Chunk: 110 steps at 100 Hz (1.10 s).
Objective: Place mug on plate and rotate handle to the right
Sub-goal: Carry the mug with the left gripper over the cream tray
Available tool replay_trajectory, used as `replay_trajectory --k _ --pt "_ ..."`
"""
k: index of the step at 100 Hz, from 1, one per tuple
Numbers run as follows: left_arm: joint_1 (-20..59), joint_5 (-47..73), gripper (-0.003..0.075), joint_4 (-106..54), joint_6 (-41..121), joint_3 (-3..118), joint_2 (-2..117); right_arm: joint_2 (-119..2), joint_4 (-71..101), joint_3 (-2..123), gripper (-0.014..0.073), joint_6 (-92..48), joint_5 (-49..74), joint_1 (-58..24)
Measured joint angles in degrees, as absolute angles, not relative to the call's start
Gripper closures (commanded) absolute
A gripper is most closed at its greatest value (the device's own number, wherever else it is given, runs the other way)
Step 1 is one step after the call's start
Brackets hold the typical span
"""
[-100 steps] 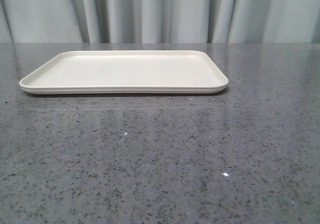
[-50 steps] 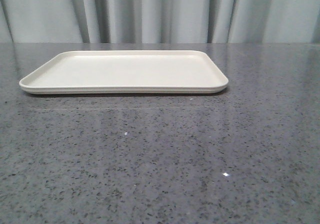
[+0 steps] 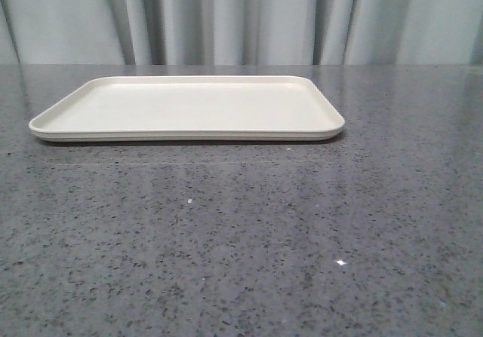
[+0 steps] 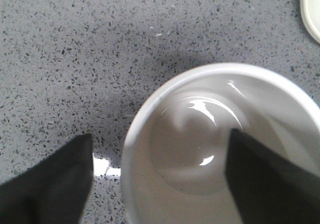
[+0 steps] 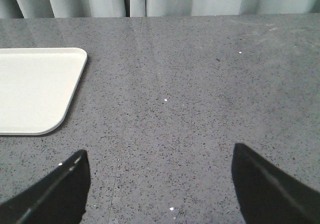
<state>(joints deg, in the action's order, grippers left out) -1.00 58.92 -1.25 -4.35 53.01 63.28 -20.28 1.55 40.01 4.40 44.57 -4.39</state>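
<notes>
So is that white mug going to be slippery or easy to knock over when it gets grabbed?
Probably slippery: the mug has glossy glints inside. It looks rigid, likely ceramic, so fragile if dropped. The left tool straddles the rim, one finger inside, so a wall pinch might tilt it.

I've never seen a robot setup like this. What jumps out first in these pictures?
From the front, the big cream plate lies bare toward the far side of a speckled grey table. The left wrist camera looks straight down into the white mug, with one dark finger inside it and the other outside its wall, so the left gripper straddles the rim. The right gripper is open over bare table beside the plate's corner.
</notes>
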Motion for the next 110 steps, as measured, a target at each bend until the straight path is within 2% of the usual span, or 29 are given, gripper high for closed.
replay_trajectory --k 7,9,17,47,81,95,110 --pt "-1.00 58.92 0.0519 -1.25 -4.35 53.01 63.42 -20.28 1.55 40.01 0.0010 4.40 44.57 -4.39" --pt "-1.00 58.92 0.0583 -1.25 -4.35 53.01 63.42 -20.28 1.55 40.01 0.0010 4.40 44.57 -4.39" --pt "-1.00 58.83 0.0741 -1.22 -4.35 53.01 63.55 -20.28 1.55 40.01 0.0010 4.40 44.57 -4.39" --pt "-1.00 60.63 0.0740 -1.37 -4.35 55.34 63.59 -20.28 1.55 40.01 0.0010 4.35 44.66 -4.39" --pt "-1.00 62.25 0.0741 -10.10 -3.26 68.23 65.50 -20.28 1.55 40.01 0.0010 4.35 44.66 -4.39" --pt "1.95 62.30 0.0741 -13.08 -2.55 72.94 70.03 -20.28 1.55 40.01 0.0010 4.35 44.56 -4.39" --pt "8.48 62.15 0.0741 -13.64 -2.55 78.23 76.53 -20.28 1.65 40.01 0.0010 4.35 44.56 -4.39"
